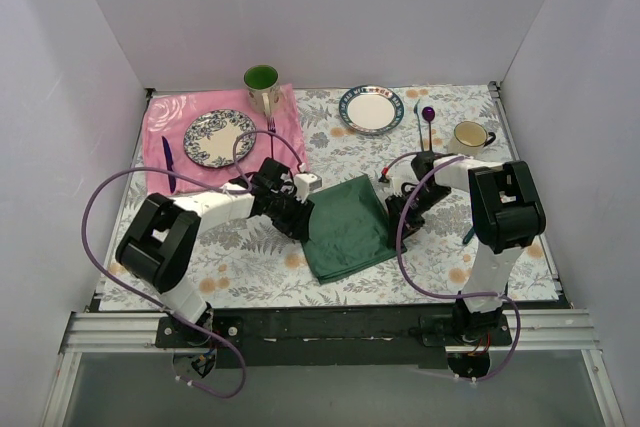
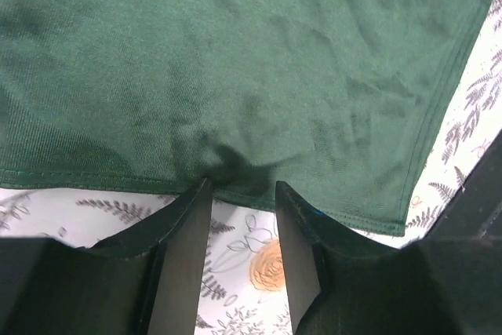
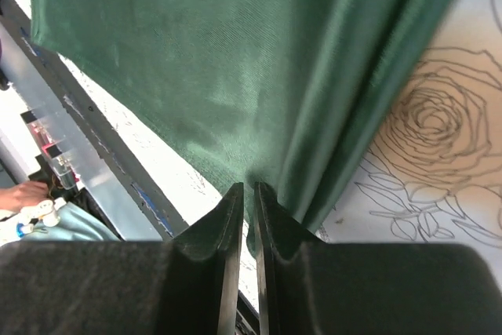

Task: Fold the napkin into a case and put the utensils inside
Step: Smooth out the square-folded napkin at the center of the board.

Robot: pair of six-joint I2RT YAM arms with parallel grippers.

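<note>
White walls box in a table (image 1: 250, 257) spread with a floral cloth, both arms bolted at its near edge. Biggest piece out there is the pink cloth (image 1: 165, 112) at the far left, and right in the middle lies the napkin (image 1: 350, 227), dark green, folded into a rough rectangle tilted toward the far right.

Left arm now: elbow bent low near the left edge, forearm stretched flat to the right, wrist brought down at the napkin's left hem. From its wrist camera the left gripper (image 2: 243, 187) has its fingers parted with floral cloth showing in the gap, and the hem puckers right at the tips.

Over to the right arm: upper link standing near the right edge, forearm folded back to the left, wrist dropped at the napkin's right side. The right gripper (image 3: 248, 187) is all but closed, just a sliver between the fingers, with green fabric pinched in and pulled into long folds.

Behind them, a blue patterned plate (image 1: 218, 137) and a blue knife (image 1: 168, 162) sit on the pink cloth, a green mug (image 1: 262, 87) at its far edge. Further right: a white plate (image 1: 371, 109), a cream mug (image 1: 470, 135), a purple spoon (image 1: 428, 115) between them.
</note>
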